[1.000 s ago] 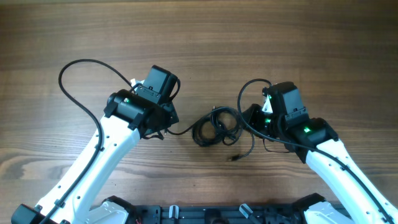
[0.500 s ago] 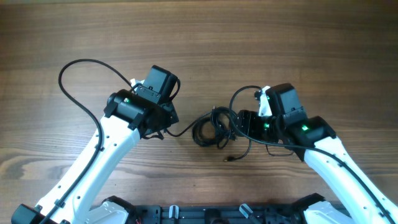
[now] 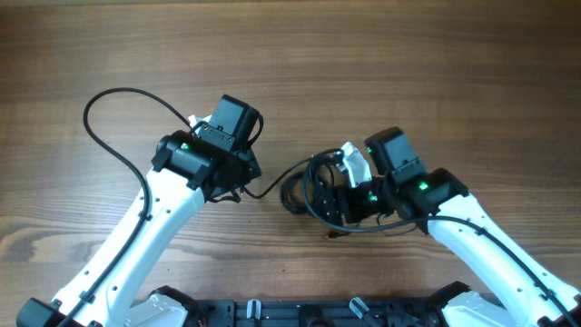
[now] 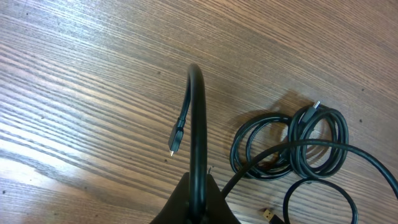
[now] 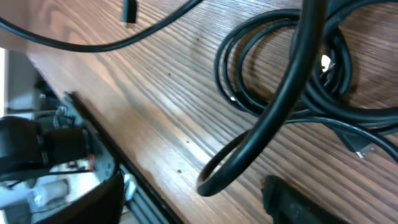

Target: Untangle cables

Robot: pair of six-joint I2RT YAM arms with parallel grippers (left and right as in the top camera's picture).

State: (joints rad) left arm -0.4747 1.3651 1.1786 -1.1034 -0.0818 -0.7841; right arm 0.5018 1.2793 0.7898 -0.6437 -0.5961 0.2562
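My left claw (image 4: pixel 196 202) is squeezed shut on one cord (image 4: pixel 200 124). The cord stands up in a bend, and its little plug (image 4: pixel 176 138) hangs down over the tabletop (image 3: pixel 381 54). The cables (image 4: pixel 292 142) lie in a small curly pile on the tabletop between my two arms. My right claw (image 3: pixel 329 198) is wide open, right over that pile.

You had overhead looking straight down on the table (image 3: pixel 363 54) from high up. Both wrist cams sat low and close, angled at the wood (all three caught the coiled cables (image 4: pixel 292 149)).
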